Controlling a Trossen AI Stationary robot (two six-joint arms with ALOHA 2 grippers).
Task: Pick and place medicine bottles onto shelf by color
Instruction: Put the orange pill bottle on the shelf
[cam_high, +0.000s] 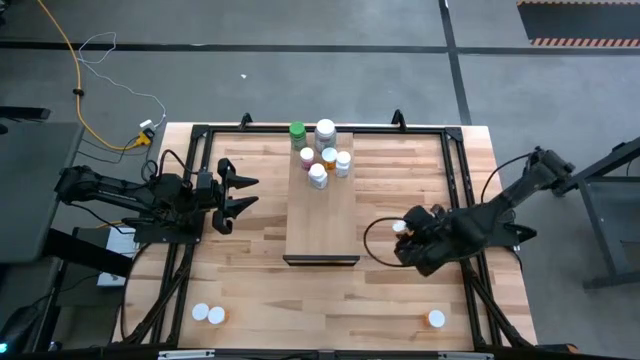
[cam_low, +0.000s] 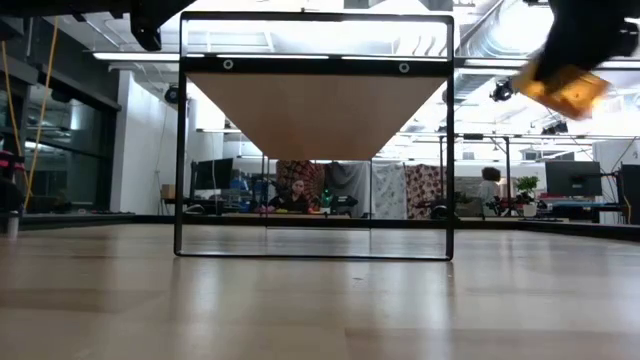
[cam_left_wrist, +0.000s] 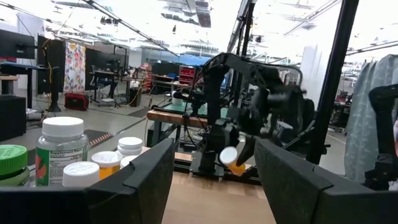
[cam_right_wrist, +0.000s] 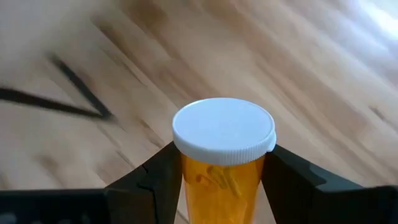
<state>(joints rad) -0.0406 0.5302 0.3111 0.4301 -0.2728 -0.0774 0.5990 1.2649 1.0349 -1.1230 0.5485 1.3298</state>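
**Right hand gripping an orange bottle above the tabletop**

The right hand (cam_right_wrist: 221, 186) pinches an orange medicine bottle (cam_right_wrist: 222, 165) with a white cap between its fingers, raised over bare tabletop (cam_high: 420, 180) right of the shelf (cam_high: 322, 215). The left hand (cam_high: 238, 193), fingers spread and holding nothing, waits left of the shelf. Six bottles (cam_high: 320, 152) cluster at the shelf's far end; its near half lies open.

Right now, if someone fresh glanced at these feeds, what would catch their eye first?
Probably the orange bottle with a white cap, clamped in the right gripper and lifted off the table to the right of the shelf. Next, the cluster of bottles crowded at the shelf's far end. The left gripper waits open at the shelf's left.
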